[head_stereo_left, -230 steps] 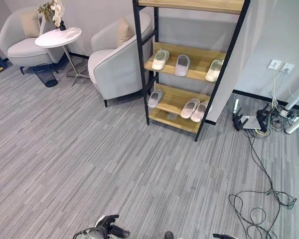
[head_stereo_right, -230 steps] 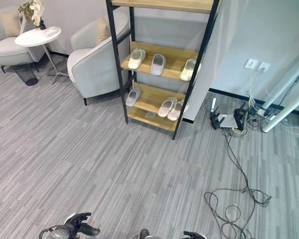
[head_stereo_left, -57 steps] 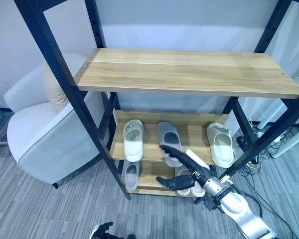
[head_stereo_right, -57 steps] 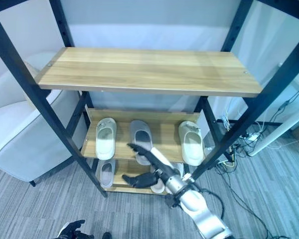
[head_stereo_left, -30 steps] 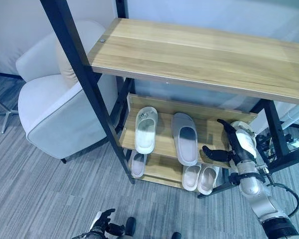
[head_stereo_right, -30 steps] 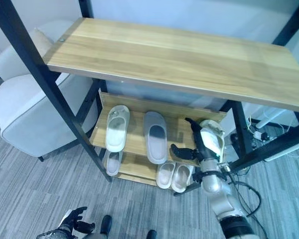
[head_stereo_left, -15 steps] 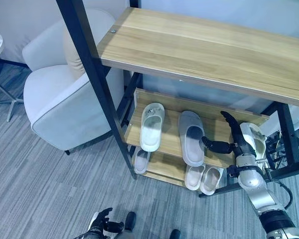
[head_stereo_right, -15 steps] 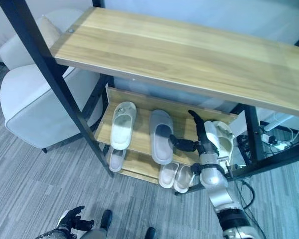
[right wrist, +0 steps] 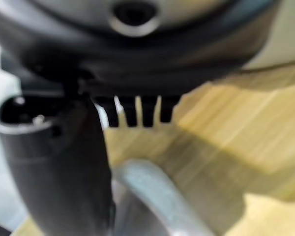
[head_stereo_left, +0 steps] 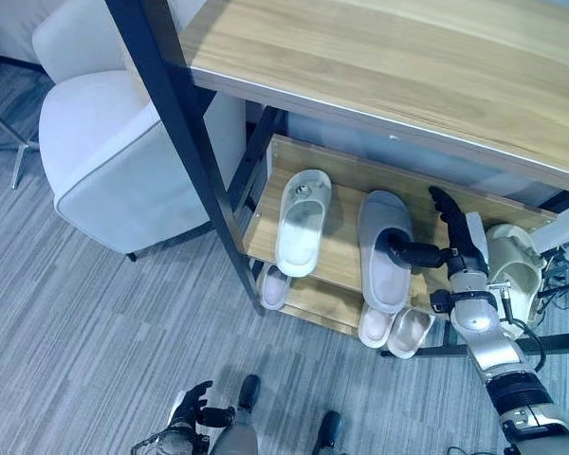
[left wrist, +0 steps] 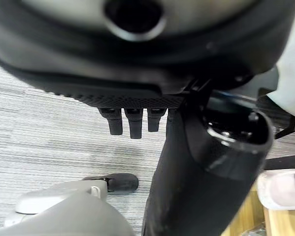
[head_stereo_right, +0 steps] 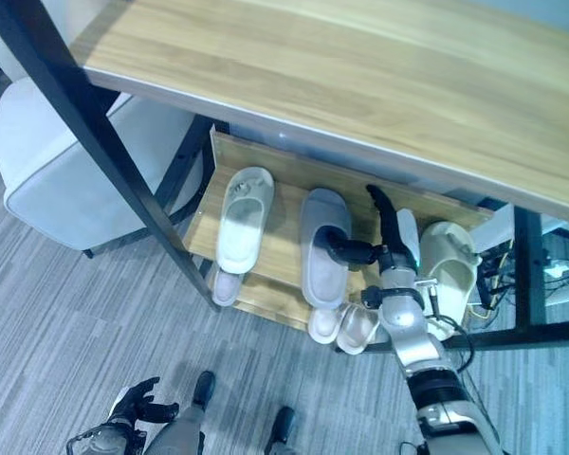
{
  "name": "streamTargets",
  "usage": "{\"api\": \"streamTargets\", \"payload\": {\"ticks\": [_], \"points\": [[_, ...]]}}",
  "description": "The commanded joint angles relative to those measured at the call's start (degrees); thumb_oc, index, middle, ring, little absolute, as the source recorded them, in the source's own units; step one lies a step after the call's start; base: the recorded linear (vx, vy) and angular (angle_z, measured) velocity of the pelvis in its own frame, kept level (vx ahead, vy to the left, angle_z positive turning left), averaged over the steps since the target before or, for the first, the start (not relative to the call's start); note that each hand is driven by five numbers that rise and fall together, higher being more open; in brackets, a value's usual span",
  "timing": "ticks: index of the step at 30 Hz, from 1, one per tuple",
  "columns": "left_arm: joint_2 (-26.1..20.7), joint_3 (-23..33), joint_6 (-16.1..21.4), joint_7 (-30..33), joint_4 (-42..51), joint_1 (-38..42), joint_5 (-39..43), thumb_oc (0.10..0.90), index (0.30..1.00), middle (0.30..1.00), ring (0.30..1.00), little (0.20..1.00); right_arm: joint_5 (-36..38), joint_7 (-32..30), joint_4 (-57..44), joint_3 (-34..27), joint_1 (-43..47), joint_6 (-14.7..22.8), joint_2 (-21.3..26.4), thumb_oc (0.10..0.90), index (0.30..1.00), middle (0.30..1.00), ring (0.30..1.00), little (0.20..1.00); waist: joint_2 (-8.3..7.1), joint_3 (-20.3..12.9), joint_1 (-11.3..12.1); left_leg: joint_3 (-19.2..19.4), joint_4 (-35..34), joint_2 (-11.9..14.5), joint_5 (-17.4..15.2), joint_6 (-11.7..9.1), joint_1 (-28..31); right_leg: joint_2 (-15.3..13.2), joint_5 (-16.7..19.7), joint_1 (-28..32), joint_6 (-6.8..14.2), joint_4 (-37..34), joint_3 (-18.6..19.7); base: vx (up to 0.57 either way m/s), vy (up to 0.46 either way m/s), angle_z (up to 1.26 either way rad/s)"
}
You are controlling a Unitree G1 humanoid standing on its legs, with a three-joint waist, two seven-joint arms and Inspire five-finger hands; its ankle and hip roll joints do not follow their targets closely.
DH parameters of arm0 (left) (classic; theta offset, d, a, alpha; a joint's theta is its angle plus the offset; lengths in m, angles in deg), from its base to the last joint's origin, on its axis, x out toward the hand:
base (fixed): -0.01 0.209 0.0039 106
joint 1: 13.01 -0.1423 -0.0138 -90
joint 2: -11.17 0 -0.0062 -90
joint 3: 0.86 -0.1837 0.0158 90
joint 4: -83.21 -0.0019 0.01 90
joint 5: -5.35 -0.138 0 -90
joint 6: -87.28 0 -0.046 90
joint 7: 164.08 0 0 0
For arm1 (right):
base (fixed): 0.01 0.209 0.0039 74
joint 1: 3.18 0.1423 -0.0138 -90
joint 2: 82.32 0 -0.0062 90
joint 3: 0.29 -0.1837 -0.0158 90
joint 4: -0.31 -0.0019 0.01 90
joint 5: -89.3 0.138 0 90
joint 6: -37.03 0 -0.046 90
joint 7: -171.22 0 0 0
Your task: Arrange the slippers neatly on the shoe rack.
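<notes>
Grey striped flooring lay under the shoe rack (head_stereo_left: 209, 199). On its middle shelf sat the grey slipper (head_stereo_left: 384, 248), the right hand (head_stereo_left: 452, 248) open-fingered, thumb hooked at its strap. Probably light, soft foam; the strap looked grippable. Left hand (head_stereo_left: 188, 417) hung relaxed below.

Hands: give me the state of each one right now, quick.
Left hand: low beside the leg, fingers relaxed, open, holding nothing.
Right hand: at the middle shelf, fingers straight, thumb against the grey slipper, open, not gripping it.
</notes>
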Motion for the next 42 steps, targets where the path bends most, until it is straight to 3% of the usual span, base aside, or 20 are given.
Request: {"api": "streamTargets", "payload": {"ticks": [1, 9, 16, 21, 25, 29, 30, 33, 34, 35, 38, 39, 40, 42], "points": [[-0.28, -3.44, -0.24, 0.84, -5.86, 0.01, -0.49, 0.8, 0.9, 0.9, 0.9, 0.9, 1.37, -3.88, -0.53, -1.56, 4.45, 5.62, 2.98, 0.4, 0.3, 0.3, 0.3, 0.3, -0.91, -1.28, 1.76, 0.69, 0.12, -2.63, -2.41, -0.69, -0.59, -0.04, -1.68, -1.25, 3.49, 0.3, 3.84, 0.0, 0.007, 0.08], [-0.87, -2.64, -0.43, 0.79, -5.74, -0.03, -1.66, 0.8, 0.9, 0.9, 0.9, 0.9, 1.35, -2.77, -2.93, -3.49, -1.45, 5.75, 1.46, 0.4, 0.3, 0.3, 0.3, 0.3, -1.19, -1.21, 0.92, 0.8, 0.12, -2.65, -2.84, -0.39, 0.39, -0.34, -1.36, -0.76, 3.67, 0.3, 3.89, 0.0, 0.0, 0.03], [-2.21, 0.77, -0.68, 0.77, -5.07, -1.24, -2.26, 0.8, 0.9, 0.9, 0.9, 0.9, -1.36, -1.09, -14.95, -7.49, -10.21, 6.44, -0.02, 0.4, 0.3, 0.3, 0.3, 0.3, -1.3, -2.11, -0.44, 1.89, 0.12, -2.22, -4.02, 0.22, 3.36, -0.3, -1.52, 1.07, 3.8, 0.3, 5.19, 0.01, 0.003, -0.07], [-3.42, 5.66, -0.63, 0.77, -4.17, -2.56, -0.52, 0.8, 0.9, 0.9, 0.9, 0.9, 1.22, 7.31, -30.15, -7.57, -21.08, 8.71, -2.85, 0.4, 0.3, 0.3, 0.3, 0.3, -1.27, -3.36, -2.74, 3.8, 0.12, -1.89, -5.94, 1.07, 8.83, -0.14, -2.64, 5.49, 3.6, 0.3, 6.81, 0.04, -0.003, -0.23], [-3.72, 7.98, 0.1, 1.17, -1.36, -3.0, 3.28, 0.8, 0.9, 0.9, 0.9, 0.9, 4.18, 13.36, -36.58, -4.45, -25.52, 9.76, -3.07, 0.4, 0.3, 0.3, 0.3, 0.3, -1.3, -0.74, -3.54, 6.11, 7.87, -1.55, -8.91, 1.52, 8.88, -0.61, -3.48, 6.9, 3.07, 2.74, 7.94, -0.06, -0.036, -0.32], [-4.23, 10.99, 2.95, 1.84, 6.13, -3.43, 12.48, 0.8, 0.9, 0.9, 0.9, 0.9, 4.65, 20.15, -38.45, 4.04, -25.71, 9.19, -0.48, 0.4, 0.3, 0.3, 0.3, 0.3, 0.27, 4.58, -3.6, 12.3, 19.82, 1.32, -13.59, 1.86, 7.55, -1.64, -6.54, 3.65, 2.58, 14.91, 8.05, -0.16, -0.034, -0.62], [-4.77, 10.52, 4.16, 2.56, 9.25, -3.14, 14.32, 0.8, 0.9, 0.9, 0.9, 0.9, 5.73, 21.26, -36.77, 5.82, -25.45, 8.92, 0.0, 0.4, 0.3, 0.3, 0.3, 0.3, 0.78, 6.26, -3.52, 12.56, 24.58, 2.27, -15.16, 1.65, 5.67, -2.27, -7.88, 1.65, 2.35, 19.31, 7.67, -0.2, -0.059, -0.71], [-4.77, 9.82, 5.29, 2.22, 14.12, -2.79, 17.74, 0.8, 0.9, 0.9, 0.9, 0.9, 4.2, 20.72, -33.68, 7.85, -24.39, 7.79, 0.72, 0.4, 0.3, 0.3, 0.3, 0.3, 1.82, 7.71, -4.22, 12.1, 29.49, 3.55, -16.54, 1.64, 3.49, -2.88, -10.07, -0.67, 1.71, 25.02, 7.36, -0.17, -0.055, -0.26], [-4.83, 8.03, 6.19, 1.81, 20.66, -2.71, 21.22, 0.8, 0.9, 0.9, 0.9, 0.9, 4.74, 21.01, -32.09, 8.85, -24.14, 7.08, 1.32, 0.4, 0.3, 0.3, 0.3, 0.3, 3.01, 8.95, -4.91, 11.09, 34.55, 4.34, -17.89, 1.92, -0.25, -3.38, -12.01, -4.08, 0.85, 30.3, 7.1, -0.14, -0.035, 0.23], [-4.82, 8.03, 6.19, 1.81, 20.66, -2.72, 21.22, 0.8, 0.9, 0.9, 0.9, 0.9, 4.75, 21.01, -32.09, 8.86, -24.14, 7.09, 1.33, 0.4, 0.3, 0.3, 0.3, 0.3, 3.03, 8.88, -4.94, 11.05, 34.64, 4.35, -17.93, 1.92, -0.38, -3.38, -12.03, -4.18, 0.85, 30.35, 7.07, -0.3, -0.084, 0.26], [-4.28, 3.78, 7.94, 1.88, 27.13, 0.36, 26.47, 0.8, 0.9, 0.9, 0.9, 0.9, 6.69, 19.42, -27.27, 12.65, -16.6, 5.49, 1.69, 0.4, 0.3, 0.3, 0.3, 0.3, 5.01, 11.11, -5.82, 9.16, 46.58, 5.11, -21.6, 2.54, -12.12, -3.89, -18.09, -15.7, -1.22, 44.2, 7.18, -0.27, -0.073, 0.16], [-4.01, 3.49, 7.91, 2.27, 28.17, 0.9, 27.54, 0.8, 0.9, 0.9, 0.9, 0.9, 6.47, 18.47, -26.49, 13.52, -14.2, 4.97, 1.37, 0.4, 0.3, 0.3, 0.3, 0.3, 5.29, 11.18, -5.83, 9.15, 49.44, 5.42, -22.34, 2.69, -15.06, -3.92, -19.13, -18.82, -1.71, 47.0, 7.63, -0.32, -0.048, 0.12], [-3.84, 3.21, 8.29, 3.25, 28.4, 1.83, 28.22, 0.8, 0.9, 0.9, 0.9, 0.9, 5.14, 16.74, -25.6, 14.65, -10.17, 4.77, 0.88, 0.4, 0.3, 0.3, 0.3, 0.3, 5.51, 10.45, -5.75, 9.09, 53.87, 6.11, -22.3, 3.3, -21.65, -3.85, -19.68, -25.56, -2.82, 51.22, 7.86, -0.33, -0.052, -0.06], [-3.26, 3.07, 8.38, 4.55, 30.43, 2.97, 30.51, 0.8, 0.9, 0.9, 0.9, 0.9, 3.09, 13.99, -25.45, 15.89, -4.6, 4.01, 0.16, 0.4, 0.3, 0.3, 0.3, 0.3, 6.19, 10.34, -5.15, 7.38, 62.02, 7.24, -25.77, 3.68, -30.01, -3.36, -23.93, -34.01, -3.77, 59.22, 9.36, -0.27, -0.062, -0.32]]}}
